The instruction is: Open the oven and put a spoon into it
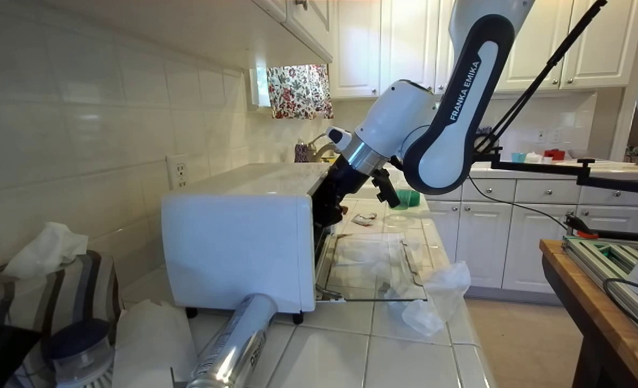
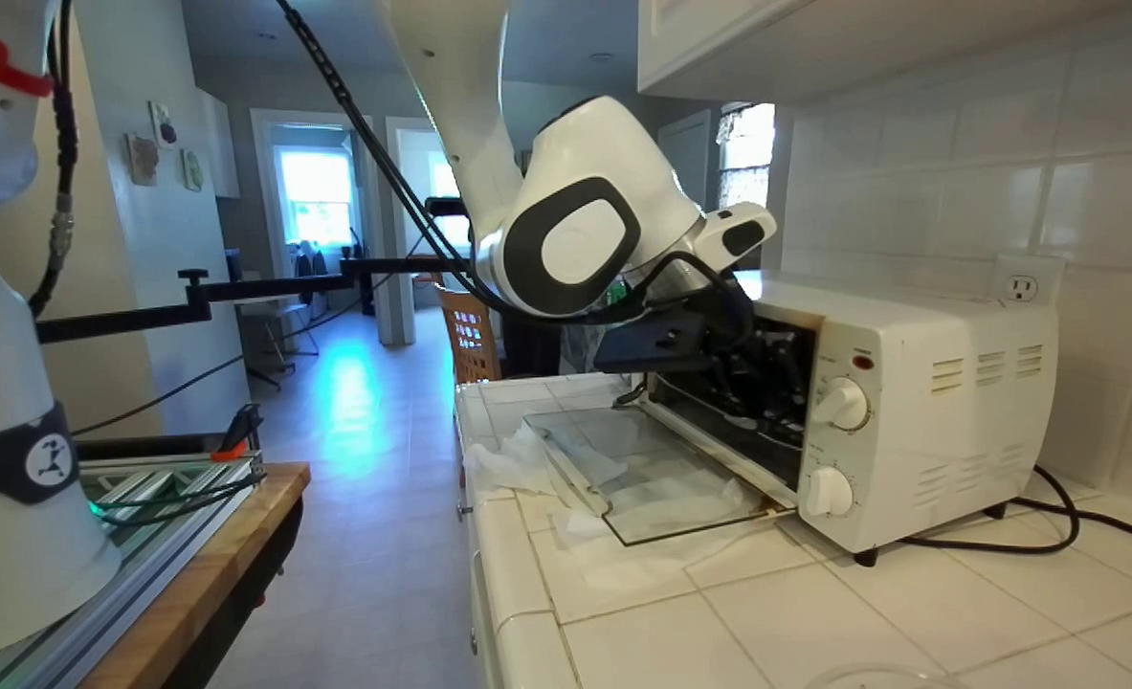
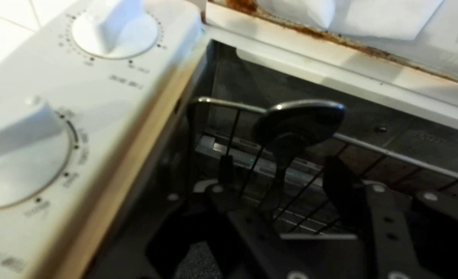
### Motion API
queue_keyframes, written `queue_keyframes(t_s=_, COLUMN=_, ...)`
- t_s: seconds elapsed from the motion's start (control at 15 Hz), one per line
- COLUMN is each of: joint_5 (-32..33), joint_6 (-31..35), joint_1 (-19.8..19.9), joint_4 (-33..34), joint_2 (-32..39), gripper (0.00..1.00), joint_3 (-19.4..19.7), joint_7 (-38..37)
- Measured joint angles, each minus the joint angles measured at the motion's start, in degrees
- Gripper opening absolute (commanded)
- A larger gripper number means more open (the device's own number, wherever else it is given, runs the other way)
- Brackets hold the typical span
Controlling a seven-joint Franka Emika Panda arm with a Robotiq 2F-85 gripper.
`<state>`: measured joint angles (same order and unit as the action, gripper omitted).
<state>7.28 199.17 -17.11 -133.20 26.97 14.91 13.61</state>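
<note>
Striped tissue box [image 1: 84, 293], brush [image 1: 81, 349], silver roll [image 1: 238, 342].

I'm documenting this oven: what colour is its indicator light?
Dark red; the indicator light on the oven shows best in an exterior view.

The oven [image 1: 238, 253] stands on the counter [image 1: 405, 358], its door [image 2: 647, 474] lowered before it, wrap [image 1: 441, 299] at the door's outer edge. Inside, the spoon [image 3: 302, 120] is over the rack [image 3: 387, 154], between the tips of the pincer [image 3: 279, 164]. In an exterior view, the roll [image 1: 238, 345] is before the oven's side, the tissue box [image 1: 57, 296] left of it, the brush [image 1: 84, 353] before the box, the cup [image 1: 403, 199] beyond, right of the oven
</note>
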Motion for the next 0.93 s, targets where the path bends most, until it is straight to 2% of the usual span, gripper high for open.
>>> queue_keyframes(t_s=0.07, joint_5=0.0, joint_6=0.0, joint_1=0.0, joint_4=0.0, joint_2=0.0, gripper=0.99, joint_3=0.1, joint_7=0.0)
queue_keyframes(t_s=0.13, joint_5=0.0, joint_6=0.0, joint_1=0.0, joint_4=0.0, joint_2=0.0, gripper=1.00, joint_3=0.1, joint_7=0.0)
queue_keyframes(t_s=0.67, joint_5=-0.1, joint_6=-2.3, joint_1=-0.6, joint_4=-0.4, joint_2=-0.8, gripper=1.00, joint_3=-0.2, joint_7=-1.0)
queue_keyframes(t_s=0.93, joint_5=-2.1, joint_6=-2.0, joint_1=-3.2, joint_4=-1.2, joint_2=-1.7, gripper=1.00, joint_3=2.4, joint_7=-1.1)
